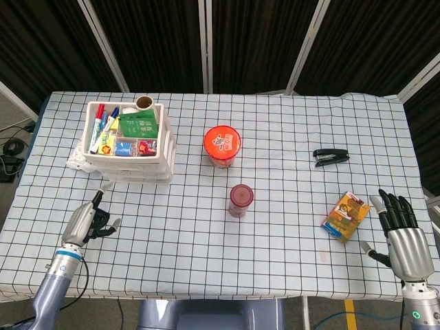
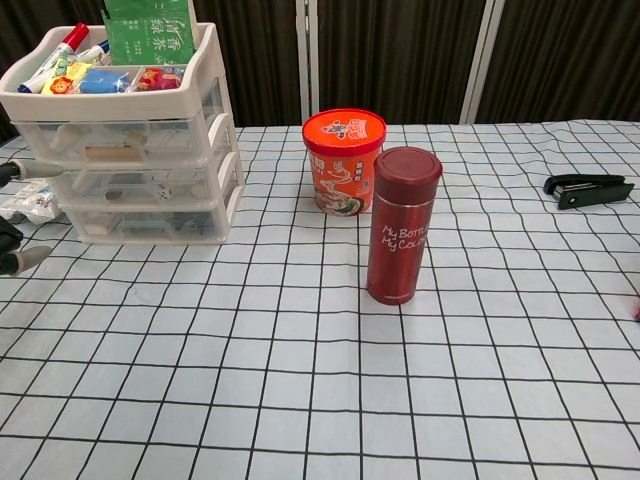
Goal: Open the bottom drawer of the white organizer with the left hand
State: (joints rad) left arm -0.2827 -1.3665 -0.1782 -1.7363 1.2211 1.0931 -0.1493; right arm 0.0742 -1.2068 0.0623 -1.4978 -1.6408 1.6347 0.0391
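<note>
One left hand (image 1: 86, 221) fingertip near organizer (image 1: 130, 148), bottom drawer (image 2: 150, 226) untouched.

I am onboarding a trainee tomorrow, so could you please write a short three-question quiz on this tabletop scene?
1. True or false: the left hand already holds the bottom drawer of the white plastic organizer.
2. Which stands nearer the robot: A, the dark red metal flask, or B, the orange lidded noodle cup?
3. Fill in: the orange snack packet lies beside the ___ hand.

Key: 1 false; 2 A; 3 right.
</note>
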